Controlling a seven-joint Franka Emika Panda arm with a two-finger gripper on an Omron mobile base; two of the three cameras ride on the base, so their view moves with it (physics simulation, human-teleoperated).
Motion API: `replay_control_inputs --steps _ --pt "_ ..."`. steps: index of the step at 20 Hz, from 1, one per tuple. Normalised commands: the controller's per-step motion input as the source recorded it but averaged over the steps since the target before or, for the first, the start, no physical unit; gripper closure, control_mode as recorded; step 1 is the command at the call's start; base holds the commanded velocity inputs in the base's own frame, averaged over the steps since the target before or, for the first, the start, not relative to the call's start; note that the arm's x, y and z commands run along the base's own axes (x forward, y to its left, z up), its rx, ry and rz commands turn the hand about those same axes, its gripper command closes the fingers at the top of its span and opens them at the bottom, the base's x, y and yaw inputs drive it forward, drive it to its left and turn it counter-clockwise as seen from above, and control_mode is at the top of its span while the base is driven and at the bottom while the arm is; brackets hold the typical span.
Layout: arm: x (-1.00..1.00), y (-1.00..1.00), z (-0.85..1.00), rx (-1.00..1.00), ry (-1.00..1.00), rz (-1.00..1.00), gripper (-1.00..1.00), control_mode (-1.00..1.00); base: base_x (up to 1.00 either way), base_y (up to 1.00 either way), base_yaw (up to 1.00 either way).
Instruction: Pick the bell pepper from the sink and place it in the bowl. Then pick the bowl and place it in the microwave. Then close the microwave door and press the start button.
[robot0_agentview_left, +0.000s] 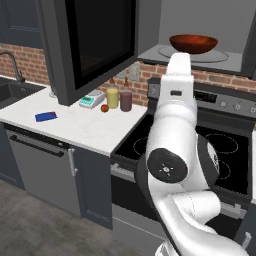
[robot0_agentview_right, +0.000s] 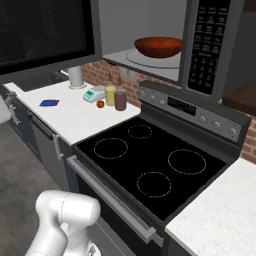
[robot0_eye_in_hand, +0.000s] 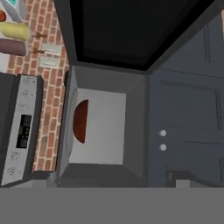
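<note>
Resting in open microwave (robot0_agentview_right: 200, 45), bowl (robot0_agentview_right: 158, 46), door (robot0_agentview_left: 92, 42) swung wide, stove (robot0_agentview_right: 150, 165) below

Microwave door (robot0_agentview_left: 95, 42) (open) beside cavity

TEXT: none I can read | microwave (robot0_agentview_right: 165, 40) keypad (robot0_agentview_right: 207, 45), at my 1 o'clock: markings blurred | stove (robot0_agentview_right: 155, 165) display (robot0_agentview_right: 181, 106): illegible
</note>
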Motion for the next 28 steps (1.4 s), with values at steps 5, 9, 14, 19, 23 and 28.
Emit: replay_control_inputs --steps 5,9,14,19,23,28 --pt "-0.35 0.86 0.00 0.00 0.00 -0.29 -1.00 -1.00 0.00 0.00 0.00" --pt "0.00 0.70 -0.10 0.00 -0.02 -0.17 -1.00 -1.00 0.00 0.00 0.00" --pt "0.20 0.47 -0.32 0.03 -0.03 -0.05 -1.00 -1.00 0.00 0.00 0.00" --pt "0.14 0.52 -0.35 0.08 -0.02 -0.04 -1.00 -1.00 0.00 0.00 0.00" --pt "0.19 0.63 -0.27 0.09 -0.03 -0.03 -1.00 -1.00 0.00 0.00 0.00" --pt "0.33 0.71 -0.25 0.03 -0.03 0.00 -1.00 -1.00 0.00 0.00 0.00"
